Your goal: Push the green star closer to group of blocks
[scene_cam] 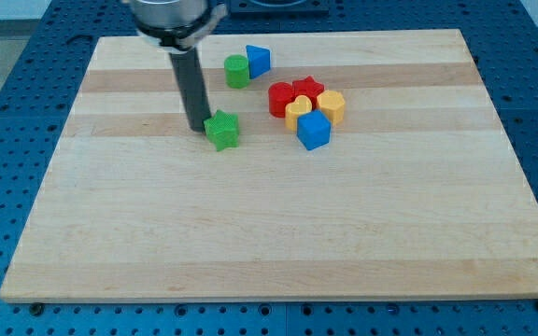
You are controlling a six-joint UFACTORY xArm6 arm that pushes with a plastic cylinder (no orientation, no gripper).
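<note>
The board spreads wide under everything, pale wood, bare across the view's bottom half. All the blocks lie toward the view's top, to the right of my tip.

The group sits well to the right of my tip and slightly toward the view's top: a red block of unclear shape nearest me, a red star beyond it, a yellow heart just below those, a yellow hexagon farthest right, and a blue cube at the group's lower edge. They touch or nearly touch one another.

A separate pair lies toward the view's top and a little right of my tip: a green cylinder with a blue triangle just beside it on its right.

The rod comes down from the view's top. My tip rests on the board and carries nothing; it can only shove.

The green star lies immediately right of my tip, touching it or all but touching; the gap is too fine to judge. It stands apart from the group, with bare board between it and the red block and blue cube.

The relation that matters: tip, star and group fall almost in one line running toward the view's right, with the star between. I judge that a push rightward, leaning slightly toward the view's top, would carry the star to the group. The star's points may make it turn or slip off my tip if contact is off-centre.
</note>
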